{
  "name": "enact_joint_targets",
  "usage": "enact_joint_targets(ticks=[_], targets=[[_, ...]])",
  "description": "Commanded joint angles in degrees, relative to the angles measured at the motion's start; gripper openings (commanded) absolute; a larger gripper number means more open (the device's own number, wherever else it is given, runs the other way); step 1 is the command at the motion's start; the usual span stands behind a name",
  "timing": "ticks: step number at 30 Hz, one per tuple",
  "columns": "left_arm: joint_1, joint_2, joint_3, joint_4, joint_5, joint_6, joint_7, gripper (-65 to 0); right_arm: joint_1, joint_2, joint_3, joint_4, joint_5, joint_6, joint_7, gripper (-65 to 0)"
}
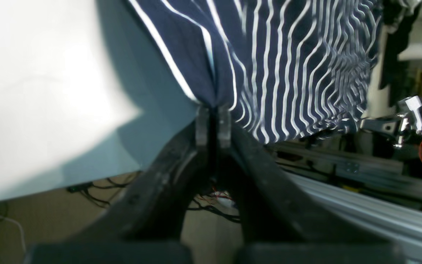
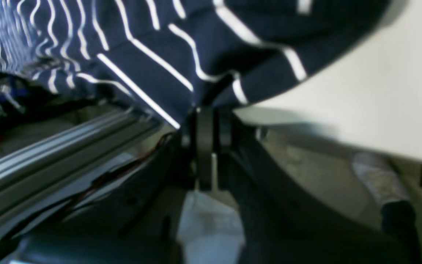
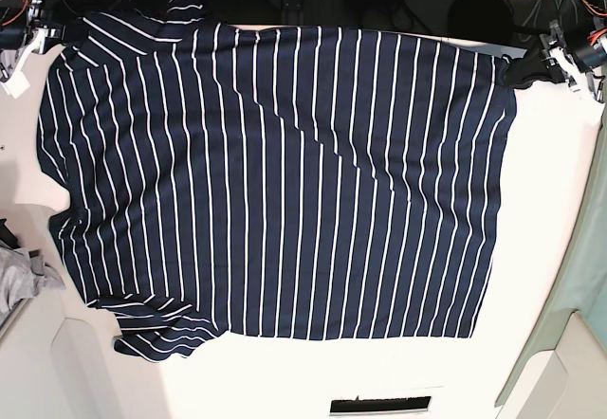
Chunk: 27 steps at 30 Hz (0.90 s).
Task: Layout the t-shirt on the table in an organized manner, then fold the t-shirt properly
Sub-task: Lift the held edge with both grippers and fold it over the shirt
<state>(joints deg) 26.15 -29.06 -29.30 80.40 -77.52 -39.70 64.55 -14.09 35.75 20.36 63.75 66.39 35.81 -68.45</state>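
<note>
Left wrist: left gripper [image 1: 213,126] clamped on a pinch of the t-shirt [image 1: 288,66] at the table [image 1: 42,91] edge.
Right wrist: right gripper [image 2: 211,126] pinched onto a shirt corner past the table's edge.
Base: shirt spread flat, nearly covering the table; grey cloth [image 3: 21,277] beside it.

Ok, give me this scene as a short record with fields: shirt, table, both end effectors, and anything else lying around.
shirt: t-shirt, navy with thin white stripes, spread flat, sleeves toward the base view's left
table: table, white, shirt covers most of it
left end effector: left end effector, shut on the shirt's edge, at the table's edge
right end effector: right end effector, shut on the shirt's edge
other: grey cloth at the base view's left border, beside the shirt
</note>
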Motion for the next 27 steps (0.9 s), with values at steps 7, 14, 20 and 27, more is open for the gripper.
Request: enact_joint_targets(ticks=[7,14,20,27], targets=[[3.9,-2.4,-0.8,5.0,-2.4,-0.3,-0.4,-65.0,0.0,3.4,0.3,1.1,4.5,1.1,-2.6,-65.0],[4.0,-2.4,-1.9,8.7,-2.4,-0.3,-0.5,-65.0,0.1,5.8,0.3,6.5,6.0,1.6,-4.1,-65.0],[3.2,-2.4,-7.0,9.5,-0.7,-0.3,-3.3,-65.0,1.0,6.4,0.5,11.5,4.0,1.7,-1.9,-65.0],[1.4,-3.3,-4.5,8.9,5.4,-0.3,-7.2,-65.0,7.2,6.1,0.5,11.5,0.2,1.6,1.4,-65.0]])
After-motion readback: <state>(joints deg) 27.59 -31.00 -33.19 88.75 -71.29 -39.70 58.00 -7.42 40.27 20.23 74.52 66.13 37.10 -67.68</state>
